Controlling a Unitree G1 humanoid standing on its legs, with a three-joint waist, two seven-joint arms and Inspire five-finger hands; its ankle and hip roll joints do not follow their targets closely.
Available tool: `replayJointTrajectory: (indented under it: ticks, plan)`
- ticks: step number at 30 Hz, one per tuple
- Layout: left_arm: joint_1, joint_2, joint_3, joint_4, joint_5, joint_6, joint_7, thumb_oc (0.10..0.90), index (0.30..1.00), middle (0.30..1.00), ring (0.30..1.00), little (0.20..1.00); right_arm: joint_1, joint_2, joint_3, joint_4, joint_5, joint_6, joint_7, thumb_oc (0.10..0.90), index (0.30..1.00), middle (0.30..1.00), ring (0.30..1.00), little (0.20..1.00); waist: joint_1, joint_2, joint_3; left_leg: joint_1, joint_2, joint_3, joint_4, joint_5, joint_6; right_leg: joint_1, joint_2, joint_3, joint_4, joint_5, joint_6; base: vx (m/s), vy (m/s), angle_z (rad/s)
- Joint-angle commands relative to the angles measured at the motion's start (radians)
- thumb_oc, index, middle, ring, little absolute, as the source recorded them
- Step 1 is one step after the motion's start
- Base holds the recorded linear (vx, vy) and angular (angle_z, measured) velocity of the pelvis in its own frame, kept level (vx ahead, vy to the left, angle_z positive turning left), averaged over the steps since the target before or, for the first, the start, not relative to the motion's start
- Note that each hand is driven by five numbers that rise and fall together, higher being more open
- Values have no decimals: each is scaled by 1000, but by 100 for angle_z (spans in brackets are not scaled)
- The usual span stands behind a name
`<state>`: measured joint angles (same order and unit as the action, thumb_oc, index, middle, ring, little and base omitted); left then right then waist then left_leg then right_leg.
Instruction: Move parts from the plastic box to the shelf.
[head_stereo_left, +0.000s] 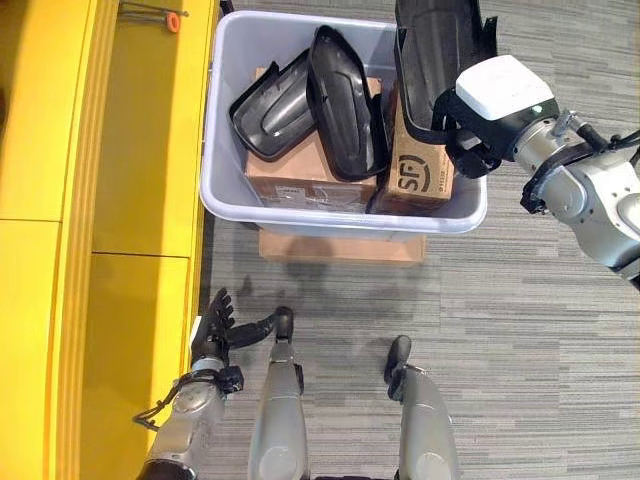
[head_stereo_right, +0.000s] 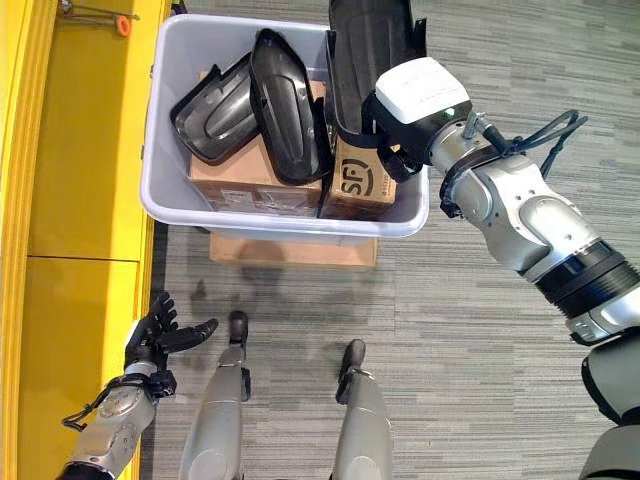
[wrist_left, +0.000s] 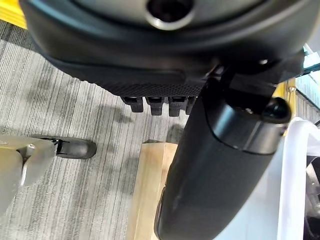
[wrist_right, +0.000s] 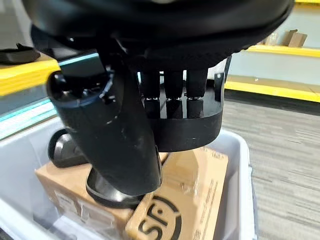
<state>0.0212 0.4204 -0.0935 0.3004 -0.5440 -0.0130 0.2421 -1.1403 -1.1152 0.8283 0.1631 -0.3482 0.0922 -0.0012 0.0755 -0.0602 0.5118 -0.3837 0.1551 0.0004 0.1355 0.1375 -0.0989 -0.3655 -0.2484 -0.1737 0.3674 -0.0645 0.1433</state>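
Right hand is over the right end of the grey plastic box, fingers curled round the edge of a long black plastic part that is held up in the air over the box's right side, thumb on the near face. Part is well above the box rim, clear of the upright cardboard box.

Still in the box: two more black moulded parts, a shell-shaped one on the left and a longer curved one just beside it, touching, both lying on top of a flat cardboard carton. The box sits on a low cardboard carton on the grey carpet floor.

Left hand hangs low beside the yellow shelf, fingers spread and relaxed, holding nothing. The shelf runs along the left side of the box, close to it. A small orange-tipped item lies on the shelf at its far end; can't tell what it is.
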Motion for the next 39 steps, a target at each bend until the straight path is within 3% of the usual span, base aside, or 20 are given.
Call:
replayJointTrajectory:
  ticks: [1, 16, 20, 26, 31, 33, 35, 37, 39]
  plan:
    - [22, 68, 27, -47, 12, -44, -23, 900, 1000, 1000, 1000, 1000, -117, -57, -127, -52, 37, -3, -84, 400, 300, 300, 300, 300, -6, -28, -117, 106, 8, 16, 43, -159, 7, 100, 53, -18, -102, -31, -26, 27, 15, 6]
    - [19, 50, 1, -34, 44, -22, -62, 900, 1000, 1000, 1000, 1000, -81, -56, -146, -75, 67, -29, -46, 400, 300, 300, 300, 300, -24, -20, -279, 278, 0, 47, -72, -135, 10, 273, 31, -21, -255, 42, 17, 57, 35, -1]
    - [14, 34, -12, -57, 43, -20, -62, 900, 1000, 1000, 1000, 1000, -61, -9, -155, -61, 61, -29, -34, 400, 300, 300, 300, 300, -13, -21, -333, 318, -31, 38, -75, -162, 29, 331, -5, -36, -269, 57, 38, 54, 99, 4]
    - [12, 49, -20, -78, 82, -19, -67, 900, 1000, 1000, 1000, 1000, -48, 30, -160, -50, 53, -38, -25, 400, 300, 300, 300, 300, -1, -26, -360, 338, -77, 21, -64, -194, 56, 365, -48, -51, -259, 73, 59, 25, 97, 14]
    - [16, 56, -12, -85, 79, -20, -64, 900, 1000, 1000, 1000, 1000, -21, 74, -177, -27, 45, -40, -22, 400, 300, 300, 300, 300, 17, -28, -361, 343, -129, -13, -49, -210, 92, 350, -91, -33, -145, 105, 64, 1, 138, 21]
    - [3, 60, -18, -79, 86, -22, -62, 900, 1000, 1000, 1000, 1000, 17, 82, -201, -21, 28, -38, -21, 400, 300, 300, 300, 300, 18, -17, -348, 346, -161, -54, -42, -206, 116, 311, -104, 1, -4, 161, 45, -4, 172, 64]
    - [-1, 60, -20, -76, 90, -21, -62, 900, 1000, 1000, 1000, 1000, 23, 86, -204, -19, 23, -37, -21, 400, 300, 300, 300, 300, 18, -12, -340, 355, -172, -70, -37, -210, 124, 297, -107, 22, 51, 177, 37, -2, 114, 84]
    - [-19, 63, -37, -67, 96, -20, -63, 900, 1000, 1000, 1000, 1000, 29, 84, -211, -11, 22, -35, -27, 400, 300, 300, 300, 300, 10, 3, -327, 351, -190, -114, -28, -201, 136, 252, -79, 99, 142, 223, 21, -18, 87, 58]
    - [-31, 65, -49, -59, 97, -19, -68, 900, 1000, 1000, 1000, 1000, 33, 76, -213, -10, 14, -33, -23, 400, 300, 300, 300, 300, 2, 17, -315, 348, -203, -160, -14, -196, 138, 224, -36, 168, 193, 223, 7, -1, 8, 90]
